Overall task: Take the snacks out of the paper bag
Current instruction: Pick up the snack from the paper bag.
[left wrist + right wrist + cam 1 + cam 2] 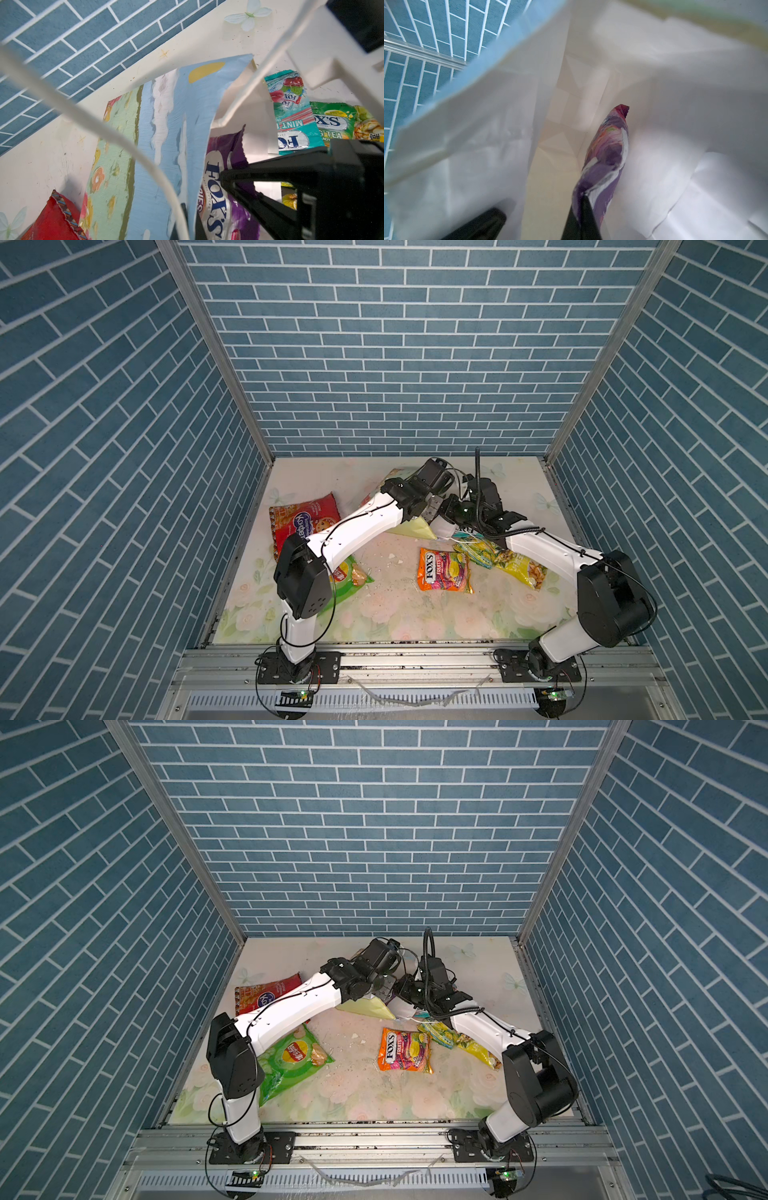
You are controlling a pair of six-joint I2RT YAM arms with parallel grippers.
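Fingers, right gripper (582, 200): closed on purple packet (604, 162) inside paper bag (675, 104)
Fingers, left gripper (190, 224): clamped on paper bag edge

The camera looks into a white paper bag (654, 87) whose blurred walls fill most of the frame, with the creased, folded base visible deep in the middle. A glossy purple plastic packet (606, 153), seen edge-on, lies inside with its dark red far tip toward the base. The right gripper (585, 207) pinches the packet's near end between dark jaws. Past the bag's light-blue outer edge are a blue brick-pattern wall (425, 31) and a metal rail (421, 54). A dark blurred shape (477, 224) against the bag wall is a gripper jaw.
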